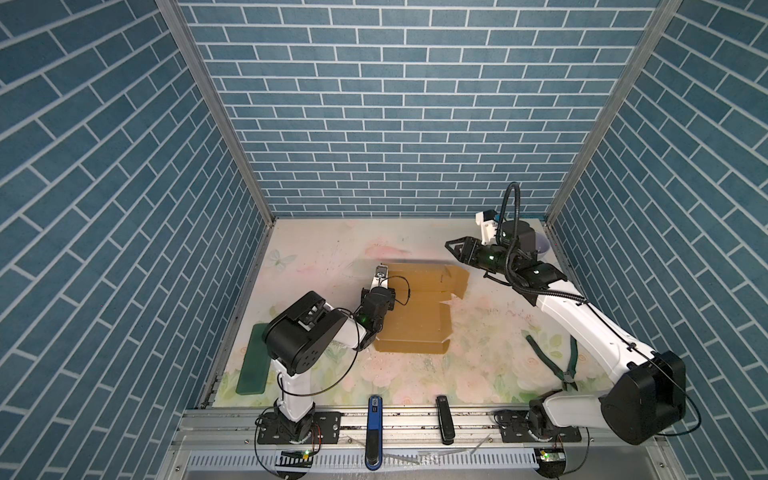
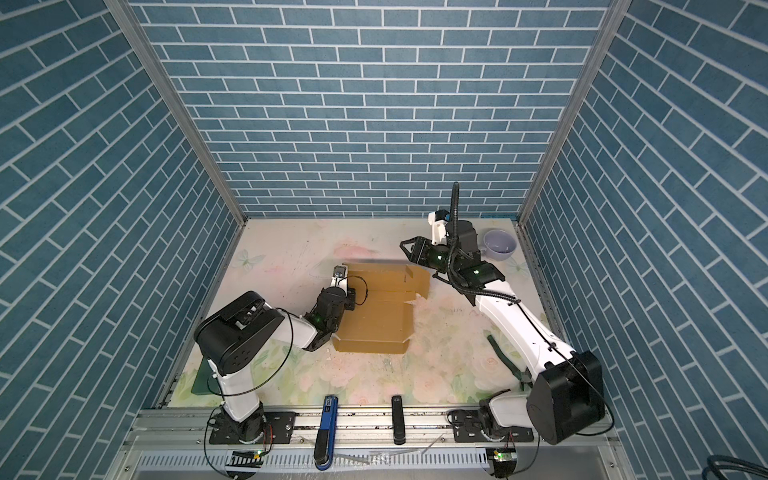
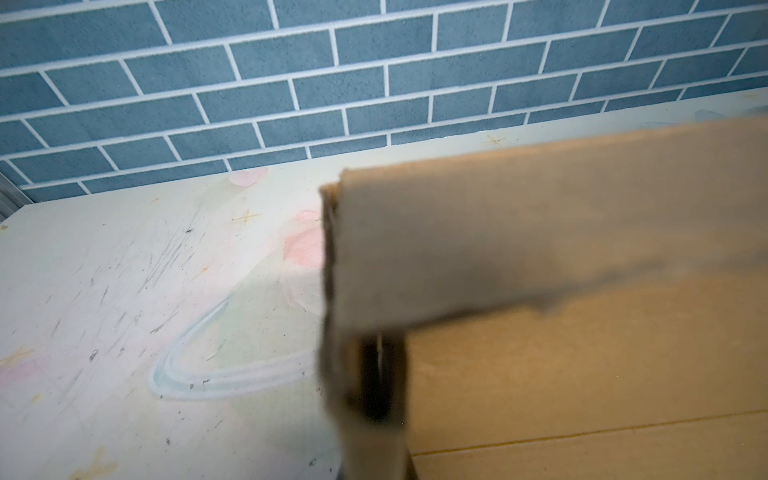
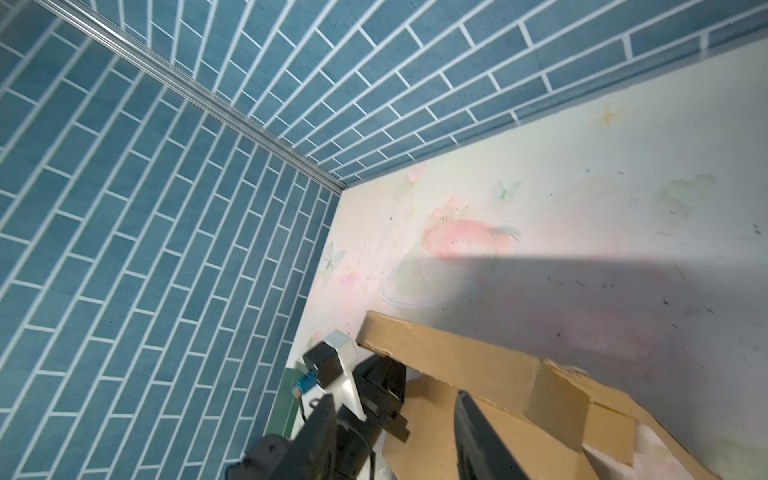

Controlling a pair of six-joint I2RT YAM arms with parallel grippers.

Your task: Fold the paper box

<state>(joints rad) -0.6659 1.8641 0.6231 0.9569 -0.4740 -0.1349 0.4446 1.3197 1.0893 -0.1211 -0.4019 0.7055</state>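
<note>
I'm looking down on a pale tabletop printed with faded pink flowers, green leaves and butterflies [image 1: 332,249]; the left wrist view shows it scuffed with dark scratches. Walls papered in a blue brick pattern with white joints [image 1: 395,124] rise from the tabletop's back and both sides, closing it in. Ribbed aluminium posts [image 1: 216,108] climb from the tabletop's two back corners, where the walls meet. Along the tabletop's front edge runs a flat aluminium rail [image 1: 407,419], and just in front of that a slotted white cable duct [image 1: 224,461]. The light is bright and even. A soft grey shadow [image 4: 582,291] lies across the tabletop towards its back edge.
</note>
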